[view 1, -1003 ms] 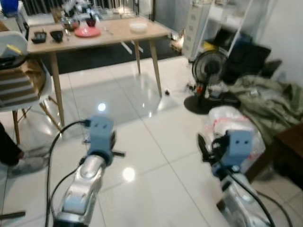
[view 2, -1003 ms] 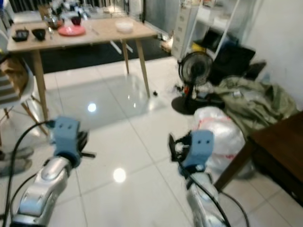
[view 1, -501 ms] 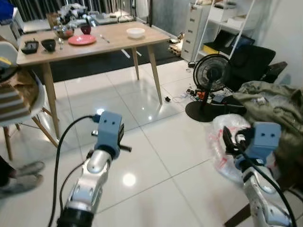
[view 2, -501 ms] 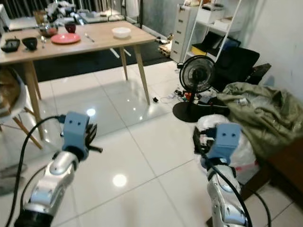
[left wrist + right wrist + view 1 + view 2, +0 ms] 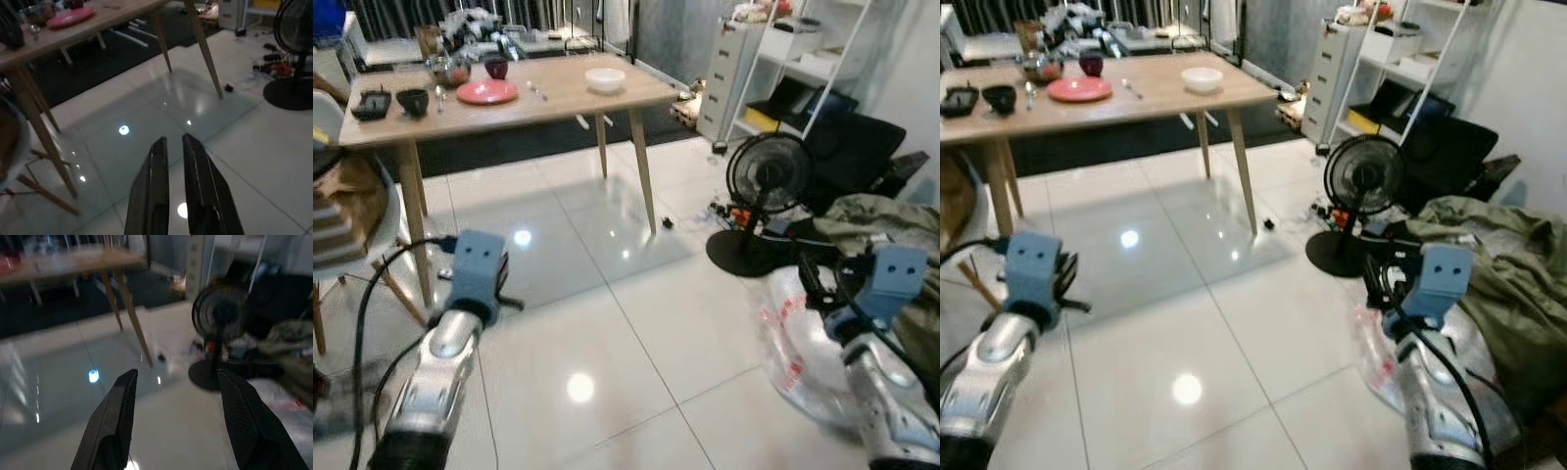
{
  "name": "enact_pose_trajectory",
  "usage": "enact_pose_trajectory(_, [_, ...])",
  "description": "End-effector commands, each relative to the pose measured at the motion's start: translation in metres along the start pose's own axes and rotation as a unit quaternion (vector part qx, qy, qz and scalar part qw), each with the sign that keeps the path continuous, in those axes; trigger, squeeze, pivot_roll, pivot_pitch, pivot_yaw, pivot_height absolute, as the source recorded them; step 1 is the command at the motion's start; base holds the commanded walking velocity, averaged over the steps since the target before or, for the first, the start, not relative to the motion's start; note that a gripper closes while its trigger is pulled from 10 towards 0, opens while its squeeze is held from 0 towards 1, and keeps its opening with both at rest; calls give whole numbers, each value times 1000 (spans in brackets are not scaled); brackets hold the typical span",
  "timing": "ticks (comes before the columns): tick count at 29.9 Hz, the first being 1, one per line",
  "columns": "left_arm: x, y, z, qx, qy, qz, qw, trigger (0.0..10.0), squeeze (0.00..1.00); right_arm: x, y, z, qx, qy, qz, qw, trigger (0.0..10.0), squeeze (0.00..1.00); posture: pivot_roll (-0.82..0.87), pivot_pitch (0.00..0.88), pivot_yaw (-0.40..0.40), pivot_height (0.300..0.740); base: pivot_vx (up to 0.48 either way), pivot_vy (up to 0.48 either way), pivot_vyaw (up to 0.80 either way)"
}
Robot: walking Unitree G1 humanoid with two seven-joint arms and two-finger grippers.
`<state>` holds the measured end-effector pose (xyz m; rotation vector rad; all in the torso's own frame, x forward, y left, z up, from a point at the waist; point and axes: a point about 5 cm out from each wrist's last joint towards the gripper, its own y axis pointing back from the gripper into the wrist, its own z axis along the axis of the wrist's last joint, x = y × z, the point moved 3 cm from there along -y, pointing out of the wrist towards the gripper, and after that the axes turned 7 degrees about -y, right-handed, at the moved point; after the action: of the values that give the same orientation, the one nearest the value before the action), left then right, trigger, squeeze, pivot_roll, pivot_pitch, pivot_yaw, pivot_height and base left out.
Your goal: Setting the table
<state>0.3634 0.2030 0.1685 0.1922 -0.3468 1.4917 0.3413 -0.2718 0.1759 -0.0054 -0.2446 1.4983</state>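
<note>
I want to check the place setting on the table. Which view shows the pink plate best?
The left eye view: the pink plate lies whole on the wooden table. The right eye view shows it similarly, the left wrist view only edge-on, the right wrist view just a red blur.

No text, label, brand or number can be read anywhere. The white plastic bag (image 5: 795,338) on the floor just beside the right gripper (image 5: 815,284) carries red print, but it is too crumpled and small to make out. Nothing legible shows on the things on the tabletop (image 5: 558,93), well apart from both sets of jaws.
</note>
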Motion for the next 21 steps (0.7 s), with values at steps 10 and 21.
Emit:
enact_pose_trajectory(10, [25,33,-23,32,-35,-17,999,10000,0,-1,13,-17,36,-11,41,998,10000,0,92,79,36,740,465,0,0])
enact_pose_trajectory(21, [23,32,-13,5,-52,-31,998,10000,0,17,15,-12,18,43,102,994,10000,0,88,84,31,740,466,0,0])
